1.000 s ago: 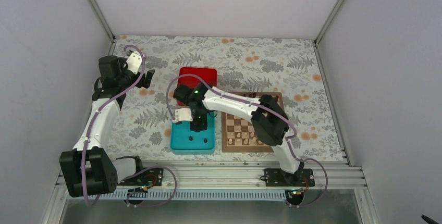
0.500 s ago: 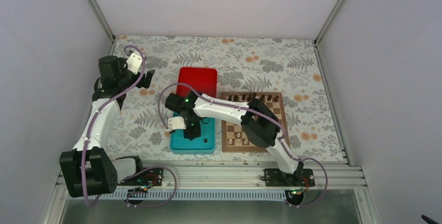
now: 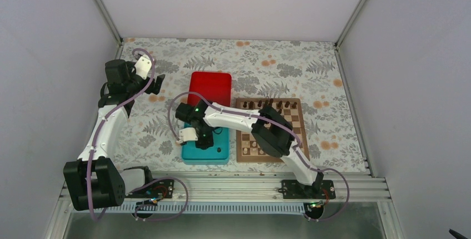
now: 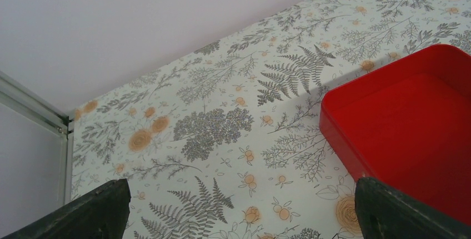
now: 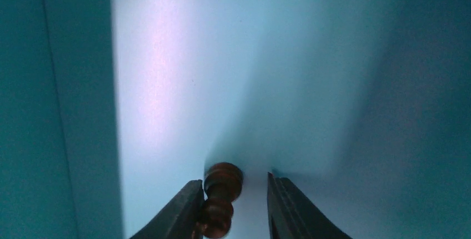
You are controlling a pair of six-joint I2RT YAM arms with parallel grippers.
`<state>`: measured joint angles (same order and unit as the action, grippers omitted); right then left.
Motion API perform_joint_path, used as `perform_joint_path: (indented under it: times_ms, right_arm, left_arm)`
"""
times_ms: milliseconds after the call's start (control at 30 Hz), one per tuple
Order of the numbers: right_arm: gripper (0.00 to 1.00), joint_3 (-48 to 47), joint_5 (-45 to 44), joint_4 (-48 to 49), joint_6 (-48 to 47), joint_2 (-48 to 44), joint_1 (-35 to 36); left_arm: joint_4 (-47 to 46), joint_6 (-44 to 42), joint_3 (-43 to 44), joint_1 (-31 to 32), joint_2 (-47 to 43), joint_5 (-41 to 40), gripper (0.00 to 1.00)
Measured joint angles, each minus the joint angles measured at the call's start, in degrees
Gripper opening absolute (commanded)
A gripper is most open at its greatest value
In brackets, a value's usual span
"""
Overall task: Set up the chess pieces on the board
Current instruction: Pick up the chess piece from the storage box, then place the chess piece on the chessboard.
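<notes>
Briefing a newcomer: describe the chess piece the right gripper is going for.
Find the teal tray left of the board. The right gripper reaches into it; the dark brown chess piece sits between its fingers, unlike the pieces lined along the board's far edge.

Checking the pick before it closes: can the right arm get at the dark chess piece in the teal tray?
Probably yes: the dark piece sits between the right end effector's open fingers in the teal tray, nothing blocking.

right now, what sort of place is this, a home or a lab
Most likely a robot test cell in a lab, not a home. Plain white panels wall in the table, the left arm and right arm are bolted to an aluminium rail, and a chessboard is laid out.
</notes>
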<state>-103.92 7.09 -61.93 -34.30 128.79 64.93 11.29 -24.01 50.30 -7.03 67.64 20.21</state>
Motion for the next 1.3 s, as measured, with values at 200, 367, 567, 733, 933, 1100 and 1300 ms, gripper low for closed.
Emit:
perform_joint_path:
  times_ms: [200,367,567,733,933,1100,1300]
  right_arm:
    - [0.10,0.0,0.7,0.0,0.0,1.0,0.2]
    - [0.05,0.0,1.0,-0.2,0.0,0.1,0.1]
    - [0.05,0.8,0.9,-1.4,0.1,-5.8,-1.8]
    - [0.06,3.0,0.7,-2.9,0.1,-15.1,-9.0]
    - [0.08,11.0,0.1,-3.7,-0.1,-27.1,-24.1]
    - [0.09,21.0,-0.2,-3.8,-1.7,-34.1,-39.3]
    - [0.10,30.4,-0.6,-2.6,-5.0,-36.5,-54.0]
  left_arm:
    - [0.0,0.0,0.0,0.0,0.0,0.0,1.00]
    - [0.0,0.0,0.0,-0.1,0.0,0.0,1.00]
    - [0.0,0.0,0.0,-0.3,0.0,0.0,1.00]
    - [0.0,0.0,0.0,-0.3,0.0,0.1,1.00]
    - [0.0,0.0,0.0,-0.3,0.0,0.4,1.00]
    - [0.0,0.0,0.0,-0.3,0.0,0.7,1.00]
    - [0.0,0.0,0.0,-0.3,0.0,1.1,1.00]
